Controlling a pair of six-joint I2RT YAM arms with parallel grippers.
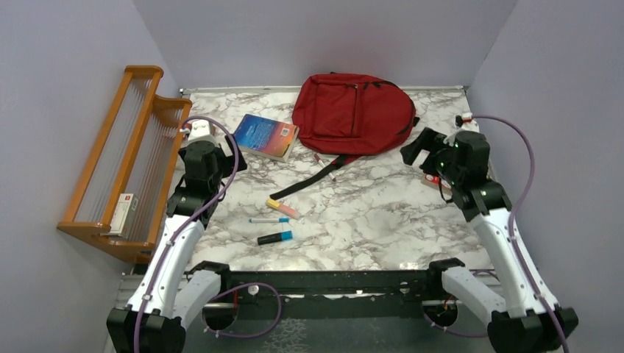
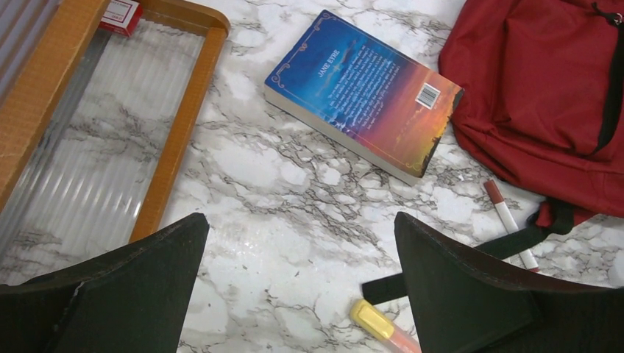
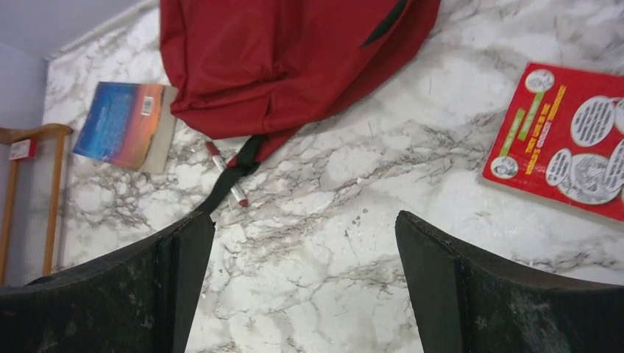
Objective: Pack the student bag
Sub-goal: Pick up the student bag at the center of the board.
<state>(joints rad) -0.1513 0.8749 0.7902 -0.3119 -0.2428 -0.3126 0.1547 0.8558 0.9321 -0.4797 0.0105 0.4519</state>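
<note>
1. Student bag (image 1: 353, 114): red, lying flat at the far middle of the table (image 1: 383, 213), front pocket up. We see no open mouth, so we judge that nothing is packed yet.
2. Left gripper (image 2: 298, 220): fingers spread wide and empty, hovering on the left over marble, near the book (image 2: 364, 92).
3. Right gripper (image 3: 303, 219): fingers spread wide and empty, hovering on the right between the bag and a red booklet (image 3: 566, 140).
4. Loose items:
   - The book lies just beside the bag's left side.
   - A red-capped marker (image 1: 324, 166) lies by the black strap (image 1: 313, 180).
   - A yellow highlighter (image 1: 282, 208), a blue-capped pen (image 1: 268, 220) and a blue highlighter (image 1: 274, 237) are clustered near the centre.
5. Step in hand, as we judge it: the first approach, before any grasp.
6. Next move calls for getting the bag open. That probably means one gripper pinning the fabric while the other draws a zipper, and only then lifting items in.
7. Edges: a wooden rack (image 1: 125, 162) holding a small box (image 1: 123, 213) runs along the left edge. Walls close in on the left, right and far sides. The booklet sits close to the right edge.
8. Open room: we count bare marble across the near right and centre, enough for both arms to swing inward. The trailing strap lies on the near side of the left arm's path to the bag.
</note>
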